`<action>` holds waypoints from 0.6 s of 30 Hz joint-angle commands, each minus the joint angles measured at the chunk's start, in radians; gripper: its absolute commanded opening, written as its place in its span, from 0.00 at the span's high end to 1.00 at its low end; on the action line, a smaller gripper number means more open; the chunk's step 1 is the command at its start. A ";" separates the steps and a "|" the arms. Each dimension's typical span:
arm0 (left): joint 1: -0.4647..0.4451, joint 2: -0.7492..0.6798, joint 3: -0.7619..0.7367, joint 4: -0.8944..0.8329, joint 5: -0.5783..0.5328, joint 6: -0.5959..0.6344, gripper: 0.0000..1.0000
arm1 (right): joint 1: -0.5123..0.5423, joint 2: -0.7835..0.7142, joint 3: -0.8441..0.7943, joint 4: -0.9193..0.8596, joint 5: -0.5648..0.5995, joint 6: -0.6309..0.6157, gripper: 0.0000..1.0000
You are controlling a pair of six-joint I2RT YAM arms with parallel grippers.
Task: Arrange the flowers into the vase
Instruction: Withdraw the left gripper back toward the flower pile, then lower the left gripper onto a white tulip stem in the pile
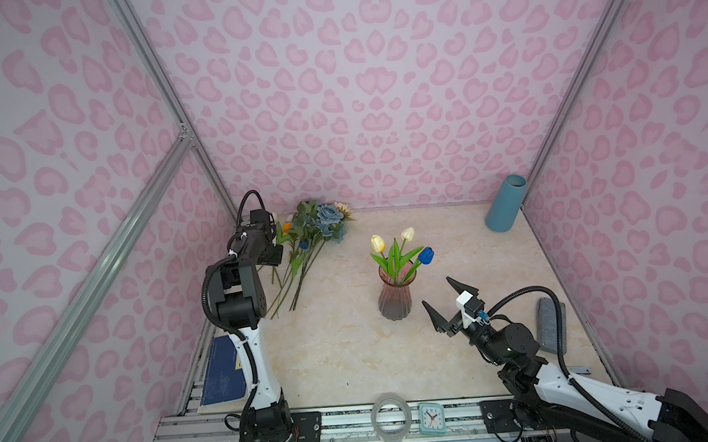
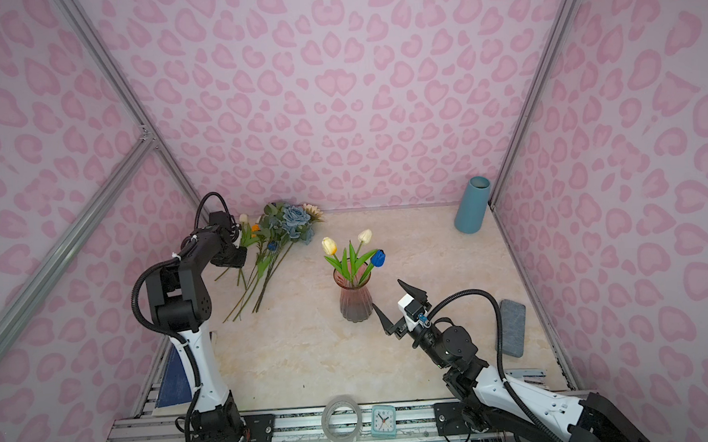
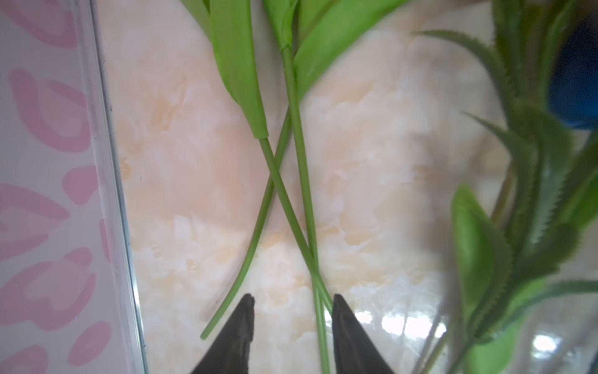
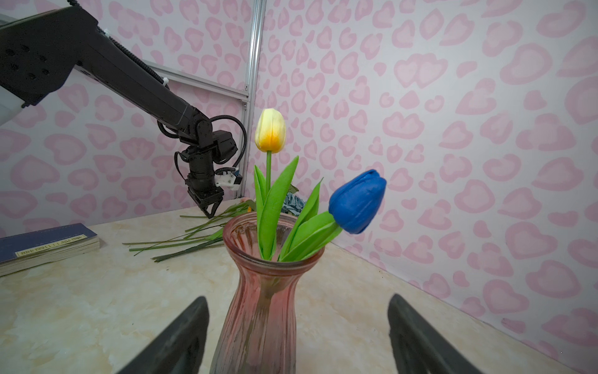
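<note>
A ribbed pink glass vase (image 1: 394, 299) (image 2: 355, 301) (image 4: 262, 307) stands mid-table and holds a yellow tulip (image 1: 377, 243) (image 4: 270, 130), a cream tulip (image 1: 407, 233) and a blue tulip (image 1: 426, 255) (image 4: 357, 202). More flowers (image 1: 304, 249) (image 2: 270, 251) lie piled at the back left, among them a dusty-blue rose (image 1: 329, 215). My left gripper (image 3: 293, 301) (image 4: 210, 210) points down over their green stems (image 3: 301, 162), jaws apart, one thin stem running between them beside a finger. My right gripper (image 1: 435, 291) (image 2: 386, 293) (image 4: 297, 298) stands open just short of the vase, not touching it.
A teal cylinder (image 1: 503, 204) stands in the back right corner. A grey pouch (image 1: 551, 324) lies by the right wall and a blue book (image 1: 223, 374) by the left arm's base. A tape roll (image 1: 392, 419) and a small clock (image 1: 432, 418) sit on the front rail.
</note>
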 commanded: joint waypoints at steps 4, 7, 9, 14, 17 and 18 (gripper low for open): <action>0.004 0.088 0.077 -0.032 -0.064 0.129 0.58 | 0.001 0.009 0.013 0.014 0.000 -0.013 0.14; 0.012 0.110 0.098 -0.029 -0.057 0.137 0.62 | 0.001 0.004 0.009 0.018 0.004 -0.015 0.14; 0.016 0.111 0.098 -0.023 -0.029 0.136 0.73 | 0.001 0.005 0.008 0.020 0.006 -0.016 0.14; 0.010 0.078 0.095 -0.048 0.018 0.101 0.80 | 0.000 0.013 0.009 0.021 0.011 -0.016 0.14; -0.007 0.030 0.054 -0.043 -0.008 0.101 0.81 | 0.001 0.022 0.009 0.029 0.010 -0.015 0.14; -0.012 0.019 0.047 -0.044 -0.019 0.103 0.84 | 0.001 0.025 0.009 0.032 0.011 -0.013 0.14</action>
